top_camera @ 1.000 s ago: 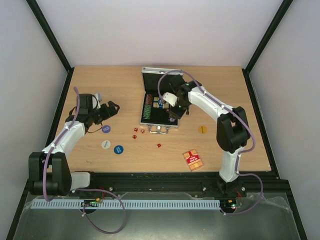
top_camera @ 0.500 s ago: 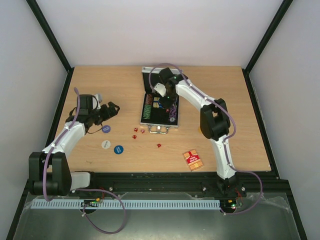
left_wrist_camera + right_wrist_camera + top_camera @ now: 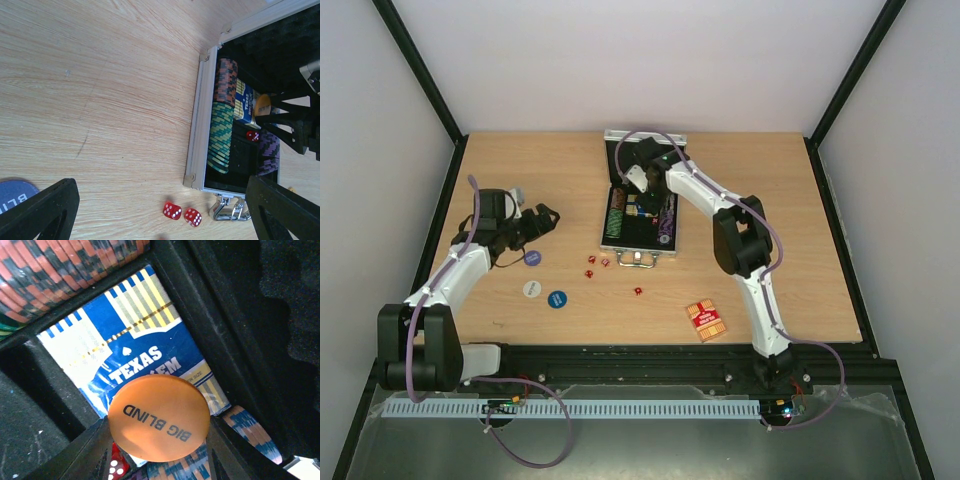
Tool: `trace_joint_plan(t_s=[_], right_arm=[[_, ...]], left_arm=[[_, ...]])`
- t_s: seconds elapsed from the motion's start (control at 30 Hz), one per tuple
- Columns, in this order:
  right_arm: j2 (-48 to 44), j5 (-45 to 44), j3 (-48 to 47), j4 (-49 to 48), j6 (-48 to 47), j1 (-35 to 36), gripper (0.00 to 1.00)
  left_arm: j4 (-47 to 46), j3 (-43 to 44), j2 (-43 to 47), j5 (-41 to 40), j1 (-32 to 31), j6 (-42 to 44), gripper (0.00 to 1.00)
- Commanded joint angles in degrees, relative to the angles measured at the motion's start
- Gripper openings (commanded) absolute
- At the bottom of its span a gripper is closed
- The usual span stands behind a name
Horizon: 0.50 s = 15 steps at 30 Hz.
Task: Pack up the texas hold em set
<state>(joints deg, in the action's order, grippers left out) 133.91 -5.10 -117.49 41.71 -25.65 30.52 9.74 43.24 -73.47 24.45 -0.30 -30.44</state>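
Observation:
The silver case lies open at mid-table, its black interior holding rows of coloured chips and a blue card box. My right gripper hangs over the case's back part and is shut on an orange "BIG BLIND" disc, held just above the blue box; a red die lies below it. My left gripper stands open over the table left of the case, with nothing in it. Two red dice lie by the case's front corner. A red card deck lies at the front right.
A purple-blue disc, a white disc and a blue disc lie on the table front left. More red dice are scattered in front of the case handle. The raised lid stands at the back.
My right gripper has swung from the case's right side toward its back left, still over the interior. The left arm has not moved.

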Motion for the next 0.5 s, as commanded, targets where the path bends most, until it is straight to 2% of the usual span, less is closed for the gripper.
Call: trace_joint_plan(t_s=[0.0, 0.17, 0.33, 0.47], right_arm=[[2.43, -2.86, -1.37, 0.75, 0.34, 0.41, 0.47], [3.19, -4.28, -1.36, 0.91, 0.41, 0.4, 0.48], [3.12, -4.01, -1.26, 0.83, 0.72, 0.41, 0.6], [2.43, -2.77, -1.34, 1.15, 1.35, 0.41, 0.64]], left_arm=[[-0.42, -0.78, 0.92, 0.77, 0.3, -0.24, 0.94], [-0.42, -0.72, 0.9, 0.76, 0.3, -0.24, 0.94], [-0.51, -0.76, 0.92, 0.95, 0.3, -0.24, 0.94], [-0.51, -0.88, 1.12, 0.87, 0.3, -0.19, 0.94]])
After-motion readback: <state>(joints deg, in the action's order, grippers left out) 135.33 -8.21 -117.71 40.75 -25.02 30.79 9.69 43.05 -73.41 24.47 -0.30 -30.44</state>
